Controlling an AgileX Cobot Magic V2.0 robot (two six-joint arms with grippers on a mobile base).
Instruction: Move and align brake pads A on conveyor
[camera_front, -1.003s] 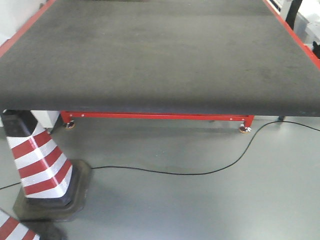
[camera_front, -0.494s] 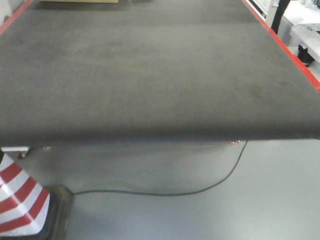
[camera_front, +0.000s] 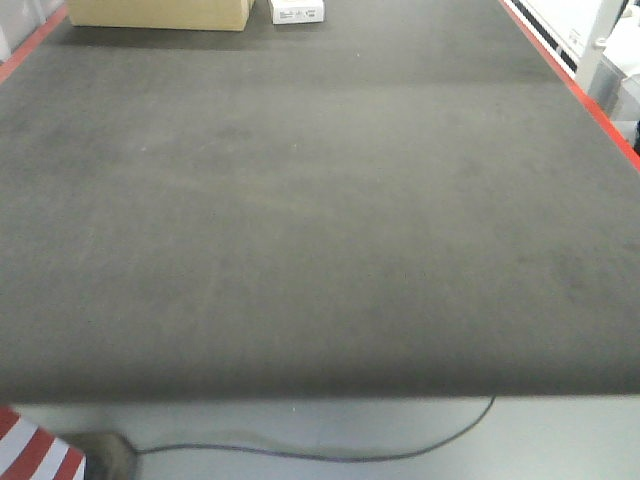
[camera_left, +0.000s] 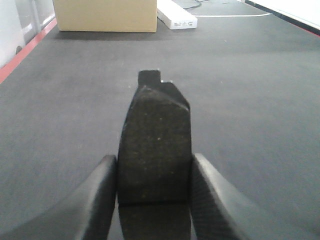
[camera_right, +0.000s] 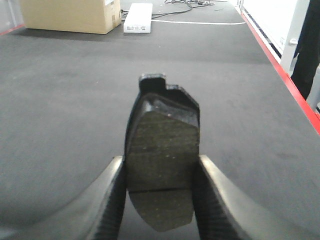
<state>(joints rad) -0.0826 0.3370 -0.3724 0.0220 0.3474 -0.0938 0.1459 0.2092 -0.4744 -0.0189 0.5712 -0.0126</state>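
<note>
The conveyor (camera_front: 320, 220) is a wide dark charcoal belt with a red frame on both sides; it fills the front view. My left gripper (camera_left: 154, 172) is shut on a dark-grey brake pad (camera_left: 155, 135), held lengthwise above the belt (camera_left: 250, 100), centre groove between the fingers. My right gripper (camera_right: 161, 172) is shut on a second brake pad (camera_right: 162, 145), also held above the belt (camera_right: 65, 100). Neither gripper nor any pad shows in the front view. No other pads are in view.
A cardboard box (camera_front: 160, 13) and a white flat box (camera_front: 297, 10) stand at the belt's far end; both show in the left wrist view (camera_left: 105, 15) and the right wrist view (camera_right: 70, 15). A striped cone (camera_front: 35, 450) and a black cable (camera_front: 320, 455) are on the floor in front.
The front view has moved forward and up over the belt: the cone and floor have slid down to the bottom edge of the frame, and the boxes at the far end have come into view.
</note>
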